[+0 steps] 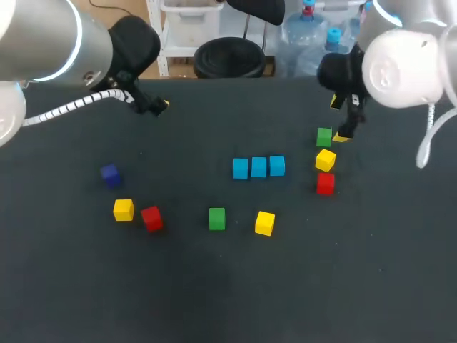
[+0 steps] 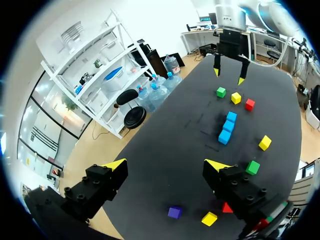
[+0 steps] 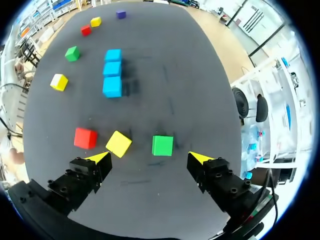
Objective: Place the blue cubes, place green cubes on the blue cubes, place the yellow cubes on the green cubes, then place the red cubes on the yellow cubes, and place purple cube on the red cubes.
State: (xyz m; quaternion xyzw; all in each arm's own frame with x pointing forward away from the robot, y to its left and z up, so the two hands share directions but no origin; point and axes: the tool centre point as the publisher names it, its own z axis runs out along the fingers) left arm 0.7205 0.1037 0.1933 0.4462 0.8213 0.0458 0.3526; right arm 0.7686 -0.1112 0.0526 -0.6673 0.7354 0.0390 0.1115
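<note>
Three blue cubes (image 1: 258,167) lie in a row at mid-table. To their right stand a green cube (image 1: 324,136), a yellow cube (image 1: 325,159) and a red cube (image 1: 325,184). My right gripper (image 1: 338,120) hangs open beside that green cube; in the right wrist view the green cube (image 3: 162,145) lies just ahead of the open right gripper (image 3: 149,157). Nearer the front lie a green cube (image 1: 216,219) and a yellow cube (image 1: 264,223). At the left are a purple cube (image 1: 110,174), a yellow cube (image 1: 123,209) and a red cube (image 1: 151,218). My left gripper (image 1: 158,107) is open and empty at the far left.
The dark table (image 1: 300,286) has bare room along its front and between the left group and the blue row. In the left wrist view the left gripper (image 2: 166,165) hovers high over the table, with the right gripper (image 2: 229,75) far ahead.
</note>
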